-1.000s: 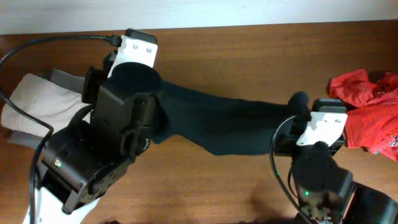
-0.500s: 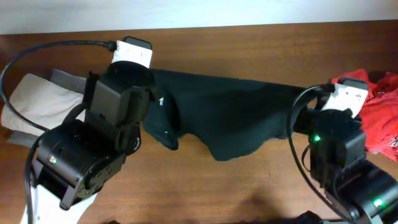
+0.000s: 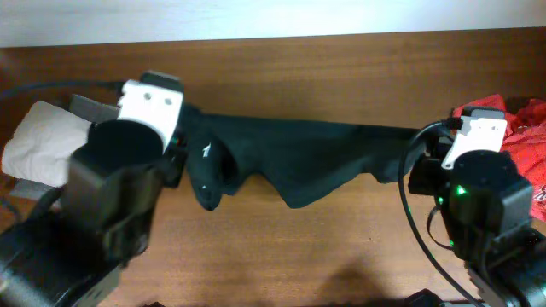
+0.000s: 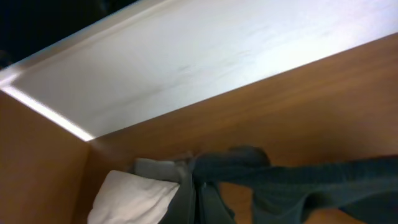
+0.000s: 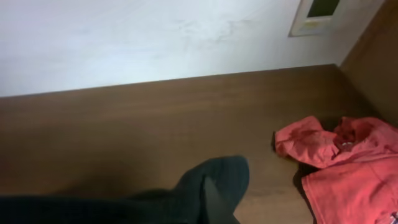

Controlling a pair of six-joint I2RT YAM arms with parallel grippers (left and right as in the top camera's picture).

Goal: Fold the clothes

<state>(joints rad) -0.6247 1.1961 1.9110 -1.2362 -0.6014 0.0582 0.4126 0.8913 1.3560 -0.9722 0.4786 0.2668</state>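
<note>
The clothes [image 3: 299,158], a black T-shirt, hang stretched in a long band between my two grippers above the brown table. My left gripper [image 3: 182,143] is shut on the shirt's left end, where a fold droops down. My right gripper [image 3: 416,160] is shut on the right end. In the left wrist view the dark fabric [image 4: 298,180] runs off to the right from the closed fingers [image 4: 186,202]. The right wrist view shows a bunch of the shirt [image 5: 217,177] wrapped over the closed fingertips [image 5: 214,202]. The arms hide both pinch points from above.
A beige garment [image 3: 38,136] on a grey one [image 3: 85,107] lies at the table's left edge, close to the left arm. A bright red garment [image 3: 512,149] lies at the right edge beside the right arm. A white wall [image 4: 205,56] runs behind the table.
The two arms have drawn apart, the left toward the left and the right toward the right and back. The shirt between them has been pulled out into a longer, tauter band.
</note>
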